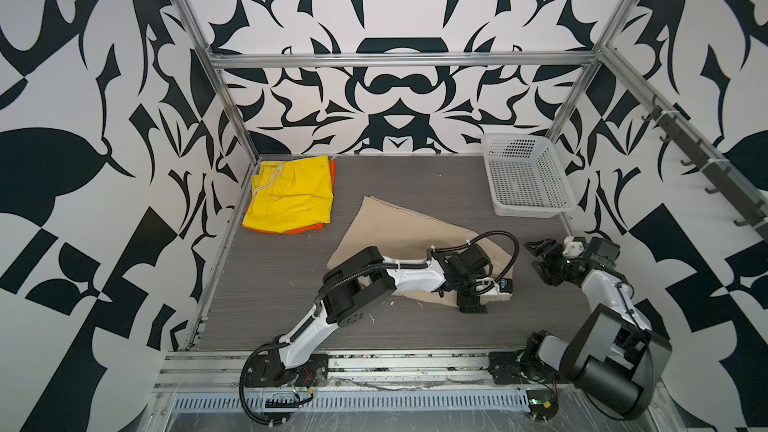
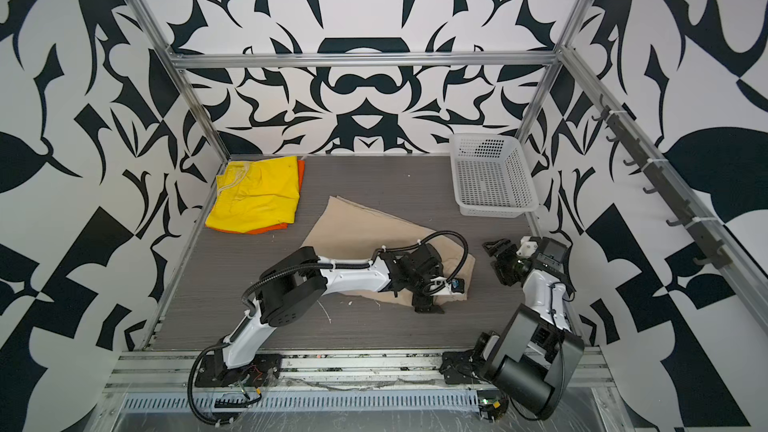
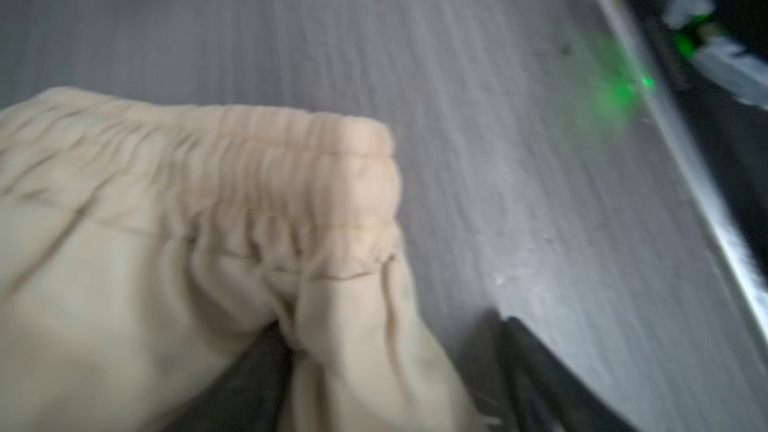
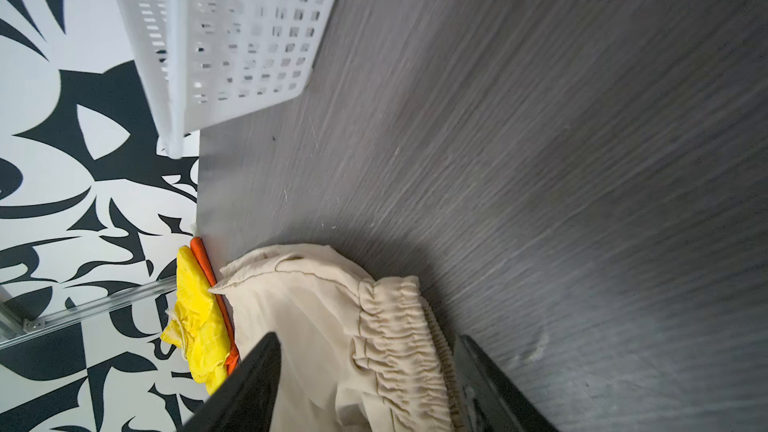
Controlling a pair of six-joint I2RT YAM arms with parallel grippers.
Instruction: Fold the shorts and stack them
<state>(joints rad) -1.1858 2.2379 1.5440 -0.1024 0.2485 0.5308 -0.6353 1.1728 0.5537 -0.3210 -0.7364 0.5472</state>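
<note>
The left pincer [image 1: 471,304] stood with its jaws apart, astride a bunched corner of the beige shorts [image 1: 399,234] just below the gathered elastic waistband; no firm pinch showed. The right pincer [image 1: 536,259] hung open and empty, near that waistband end but clear of it. The risks, as I judged them: the thin, limp cloth might slip free, or only one layer be caught, skewing the fold. The yellow shorts [image 1: 291,197], folded flat on the orange shorts [image 1: 305,229], lay well apart beyond the left pincer on the grey grained desk [image 1: 291,305]
</note>
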